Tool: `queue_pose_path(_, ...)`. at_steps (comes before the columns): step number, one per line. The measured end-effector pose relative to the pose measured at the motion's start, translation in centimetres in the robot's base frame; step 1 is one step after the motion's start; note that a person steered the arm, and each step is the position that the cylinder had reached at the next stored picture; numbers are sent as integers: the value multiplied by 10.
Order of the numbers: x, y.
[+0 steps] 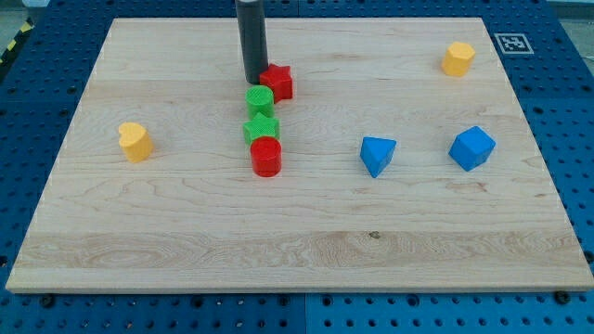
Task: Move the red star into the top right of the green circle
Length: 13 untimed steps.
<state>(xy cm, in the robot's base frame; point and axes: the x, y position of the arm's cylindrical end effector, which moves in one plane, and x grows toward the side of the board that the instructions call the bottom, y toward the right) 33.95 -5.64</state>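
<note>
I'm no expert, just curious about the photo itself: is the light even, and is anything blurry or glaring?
In the camera view, light is soft and even: the blue blocks cast only faint, short shadows on the wooden board. No strong glare on the wood. The blocks look sharp; the dark rod is cut off at the view's top, my tip beside the red star. The board's edges converge upward from perspective.

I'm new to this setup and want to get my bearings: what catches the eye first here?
My tip stands near the board's top centre, against the left side of the red star. Just below, the green circle, a second green block and a red cylinder run downward in a tight column. Yellow and blue blocks lie scattered elsewhere.
</note>
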Motion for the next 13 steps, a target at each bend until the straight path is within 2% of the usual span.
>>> queue_pose_path(1, -2, -3)
queue_pose_path(2, -46, 11)
queue_pose_path(3, -56, 86)
queue_pose_path(4, -11, 126)
queue_pose_path(5, 19, 124)
queue_pose_path(6, 20, 81)
queue_pose_path(7, 13, 49)
queue_pose_path(9, -38, 45)
queue_pose_path(10, -48, 25)
queue_pose_path(11, -38, 0)
queue_pose_path(13, -13, -3)
